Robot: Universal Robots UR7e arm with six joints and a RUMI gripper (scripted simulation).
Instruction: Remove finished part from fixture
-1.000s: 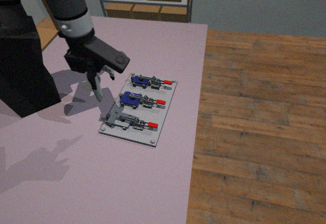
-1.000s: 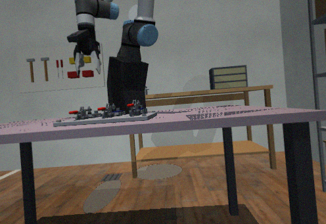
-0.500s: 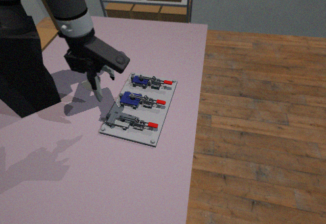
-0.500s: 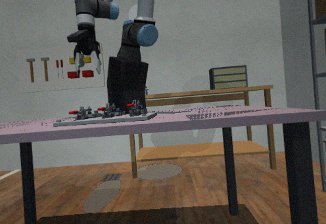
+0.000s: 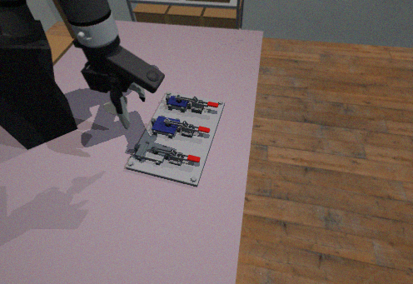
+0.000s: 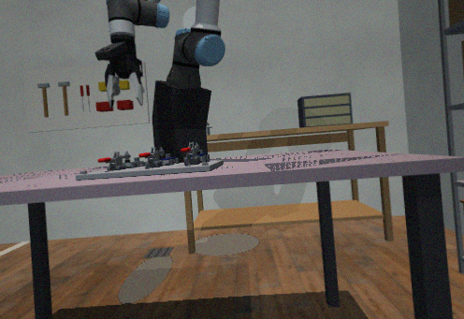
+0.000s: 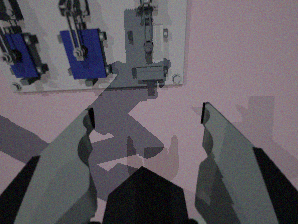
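While the claw hangs high above the pink table, its two grey fingers stand apart with nothing between them, pointing down at bare table surface just short of the plate's near edge. Directly ahead of the fingertips in the wrist view lies the grey plate, flat on the table, and on it, nearest the claw and almost in line with the gap between the fingers, sits the grey part, held under its clamp in the end station of the plate. Beyond and to the left of it in that view are the two blue blocks, side by side, each under its own clamp. Seen from the top camera the three clamps run across the plate, their red handles pointing away from the claw toward the table edge. In the outside view the claw is well above the plate, touching nothing, with a tool board on the wall behind it.
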